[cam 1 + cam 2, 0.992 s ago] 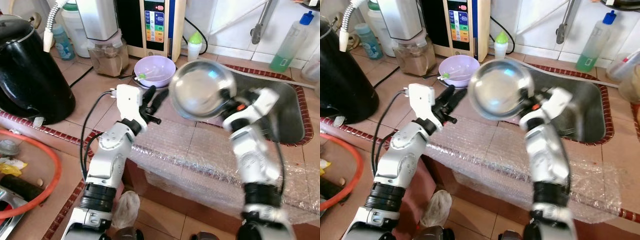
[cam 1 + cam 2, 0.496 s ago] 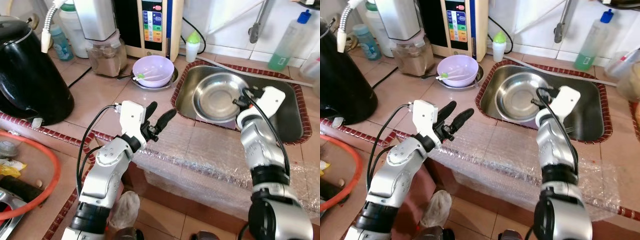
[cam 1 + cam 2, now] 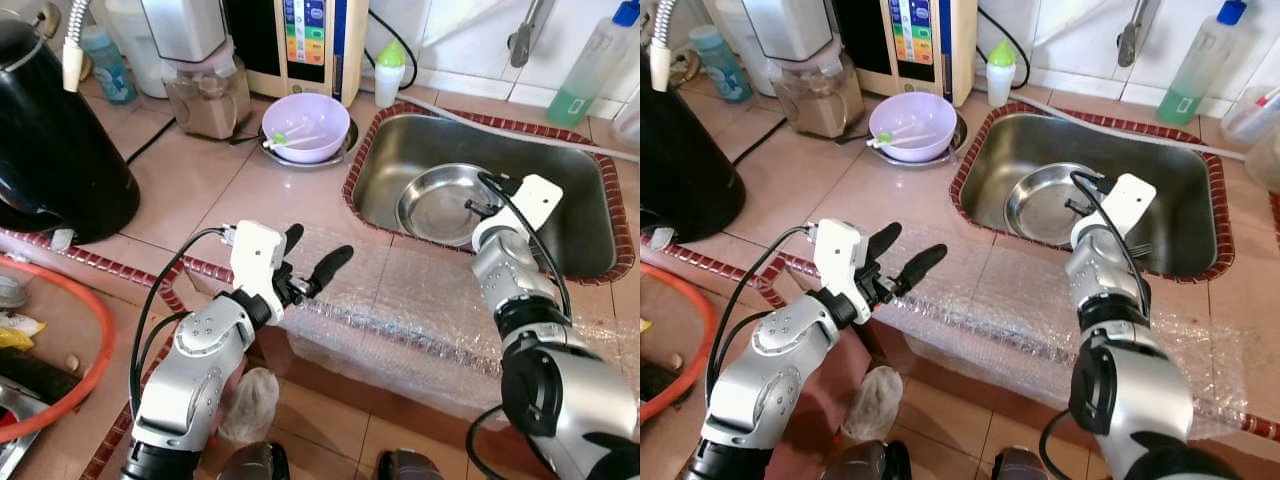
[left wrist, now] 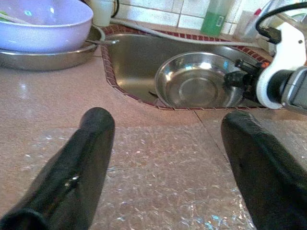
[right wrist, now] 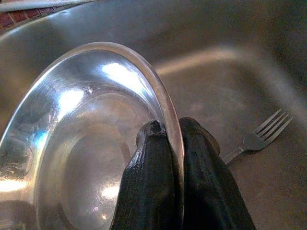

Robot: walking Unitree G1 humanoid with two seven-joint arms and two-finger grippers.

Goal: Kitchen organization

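Your right gripper [image 5: 168, 136] pinches the rim of the round stainless-steel bowl [image 3: 440, 203], one black finger inside the wall and one outside, with the bowl sitting low in the steel sink basin [image 3: 585, 215]; whether it rests flat on the bottom is hard to judge. A steel fork [image 5: 261, 135] lies on the sink floor just beside the bowl. Your left gripper [image 3: 310, 258] hovers with its fingers spread wide over the clear bubble-wrap sheet [image 3: 420, 310] on the pink tiled counter [image 3: 210, 190], near a lilac plastic bowl [image 3: 306, 125].
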